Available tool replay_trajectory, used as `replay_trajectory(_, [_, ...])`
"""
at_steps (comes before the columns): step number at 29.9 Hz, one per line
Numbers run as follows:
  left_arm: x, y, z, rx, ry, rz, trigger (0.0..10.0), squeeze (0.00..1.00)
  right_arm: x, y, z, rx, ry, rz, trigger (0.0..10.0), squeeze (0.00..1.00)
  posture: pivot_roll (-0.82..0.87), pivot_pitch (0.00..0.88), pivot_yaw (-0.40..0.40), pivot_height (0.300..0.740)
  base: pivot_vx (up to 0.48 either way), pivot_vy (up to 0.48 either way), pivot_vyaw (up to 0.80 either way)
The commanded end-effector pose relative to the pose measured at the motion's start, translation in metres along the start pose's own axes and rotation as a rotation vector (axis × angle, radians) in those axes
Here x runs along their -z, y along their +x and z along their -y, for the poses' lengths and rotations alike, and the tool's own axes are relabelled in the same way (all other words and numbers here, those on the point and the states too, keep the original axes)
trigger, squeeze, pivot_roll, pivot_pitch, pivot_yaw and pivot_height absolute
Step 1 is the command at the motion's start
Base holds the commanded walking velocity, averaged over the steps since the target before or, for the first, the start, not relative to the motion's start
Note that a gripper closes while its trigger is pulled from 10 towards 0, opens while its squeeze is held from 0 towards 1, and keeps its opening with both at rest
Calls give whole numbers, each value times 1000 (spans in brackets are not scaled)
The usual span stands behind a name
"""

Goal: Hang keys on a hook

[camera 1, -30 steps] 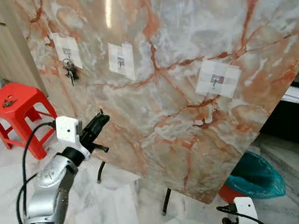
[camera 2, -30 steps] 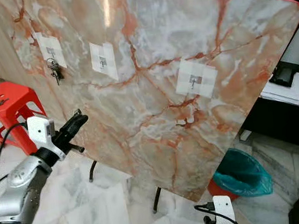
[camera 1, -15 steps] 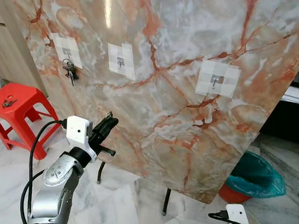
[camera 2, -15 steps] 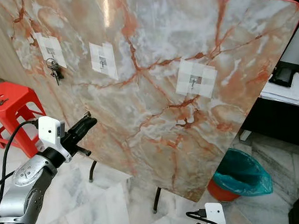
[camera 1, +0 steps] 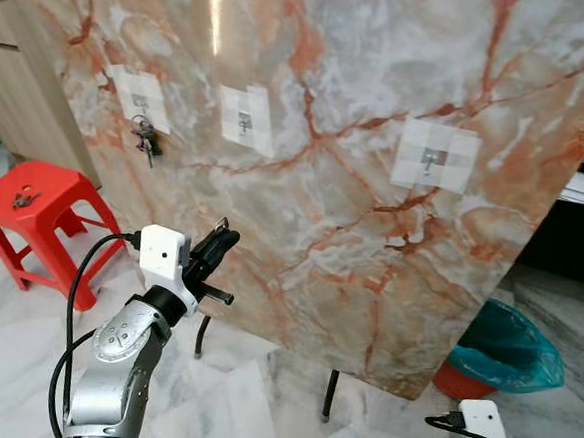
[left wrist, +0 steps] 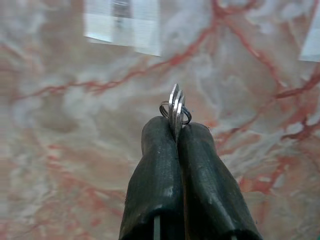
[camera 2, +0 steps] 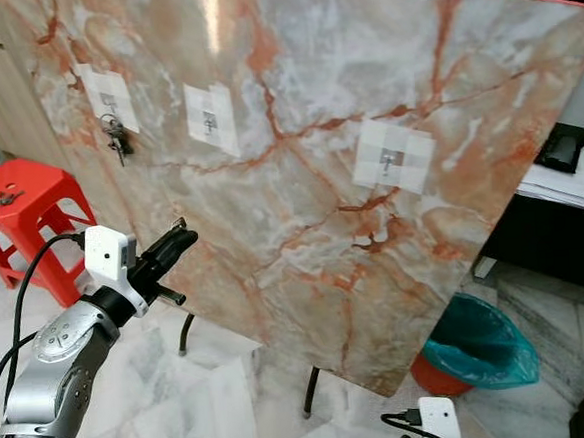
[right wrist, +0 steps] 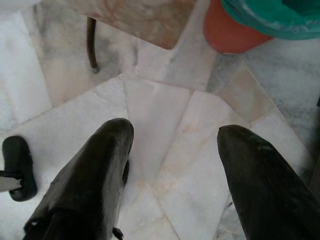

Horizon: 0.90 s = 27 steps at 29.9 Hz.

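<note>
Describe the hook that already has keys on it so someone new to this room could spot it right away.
Find the big tilted marble board veined in orange. Three white taped patches run across its upper part, each with a small metal hook. The one you want is the leftmost hook, nearest the red stool; unlike the other two, it has a dark bunch of keys hanging from it.

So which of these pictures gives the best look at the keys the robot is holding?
The left wrist view: the keys stick out close up from between the shut fingers of the left gripper. In both eye views they are just a tiny glint at that gripper's tip, near the marble board.
</note>
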State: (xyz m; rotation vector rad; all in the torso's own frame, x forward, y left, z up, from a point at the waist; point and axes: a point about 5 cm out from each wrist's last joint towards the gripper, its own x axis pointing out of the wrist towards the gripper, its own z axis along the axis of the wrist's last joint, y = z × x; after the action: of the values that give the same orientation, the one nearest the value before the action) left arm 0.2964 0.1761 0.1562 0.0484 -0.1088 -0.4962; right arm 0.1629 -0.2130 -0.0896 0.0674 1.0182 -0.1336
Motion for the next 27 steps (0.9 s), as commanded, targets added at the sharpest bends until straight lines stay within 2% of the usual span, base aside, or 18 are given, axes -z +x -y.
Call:
replay_trajectory(1, [-5,3,2,9,18,5,10000,0,0,1,-11,-9,13,2,10000,0,51,0,-103,740,0,356,0])
replay_trajectory(9, [-5,5,3,-6,45,5,10000,0,2,2,-22,-20,12,-2,10000,0,52,0,-99,740,0,83,0])
replay_trajectory(17, [-13,10,-1,-96,45,66,10000,0,1,2,-22,-24,28,7,10000,0,52,0,-95,740,0,0,0])
replay_trajectory(21, [-20,12,-9,-172,64,101,10000,0,-2,2,-21,-22,35,12,10000,0,50,0,-96,740,0,0,0])
replay_trajectory(24, [-18,12,-13,-216,73,88,10000,0,-3,2,-21,-23,40,16,10000,0,51,0,-96,740,0,0,0])
replay_trajectory(27, [-7,10,-13,-235,84,41,10000,0,-4,2,-21,-23,41,18,10000,0,48,0,-97,740,0,0,0])
